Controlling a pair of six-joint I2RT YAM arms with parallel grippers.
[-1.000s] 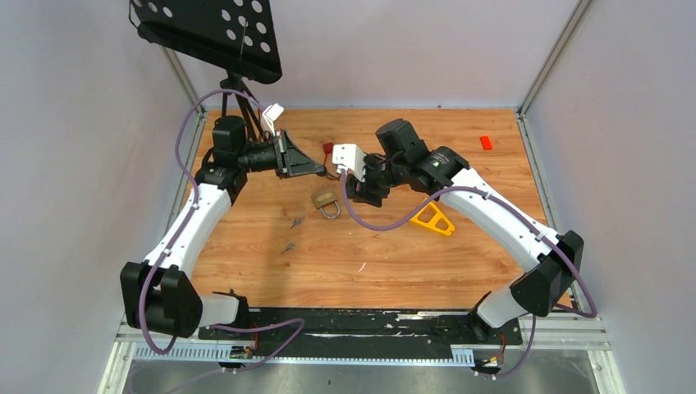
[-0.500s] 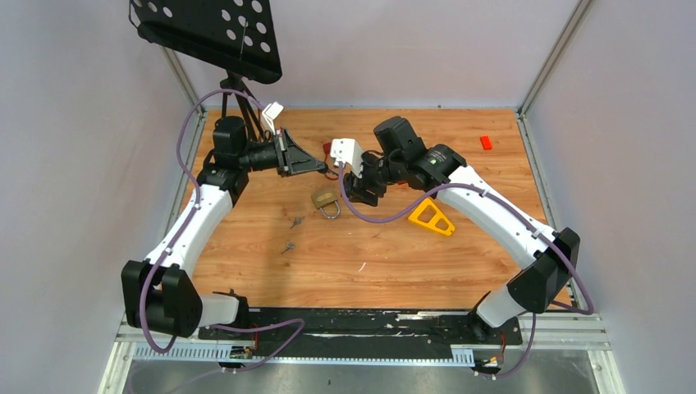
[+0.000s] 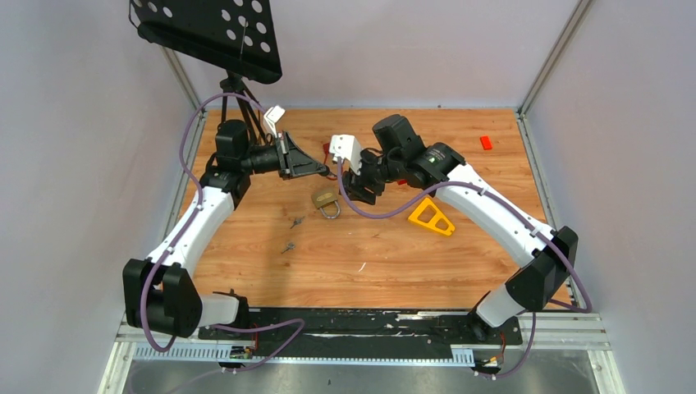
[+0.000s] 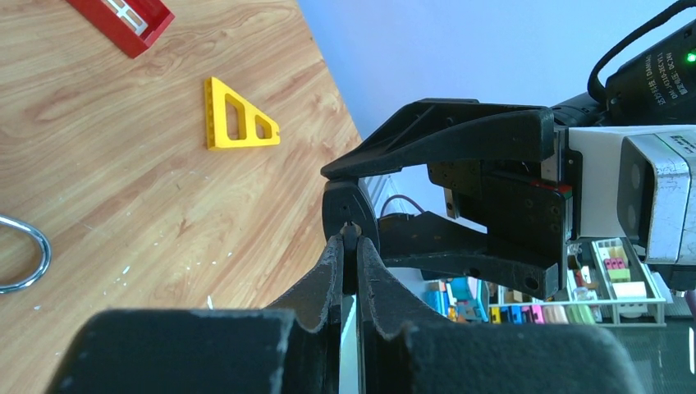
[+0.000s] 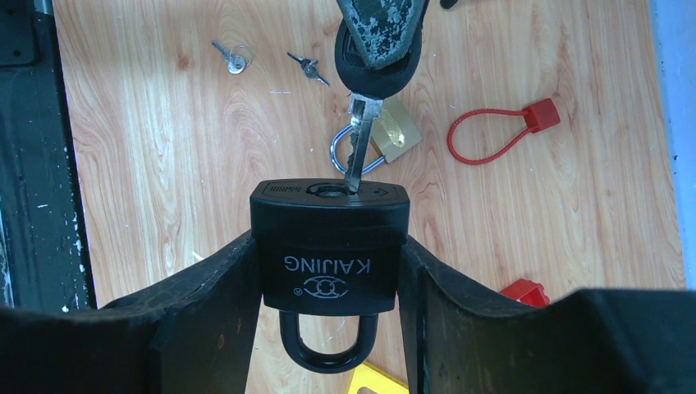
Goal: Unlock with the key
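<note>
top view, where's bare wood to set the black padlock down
Widest bare patch: the near wooden tabletop, between the small loose keys, the yellow plastic triangle and the black base rail. It is crowded at the centre, around the brass padlock.

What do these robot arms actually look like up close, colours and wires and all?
The left arm and right arm match: white tube-like links between chunky black joints, a purple cable looping alongside. The left claw and right claw are black with two fingers, and a small white camera box sits at each wrist.
</note>
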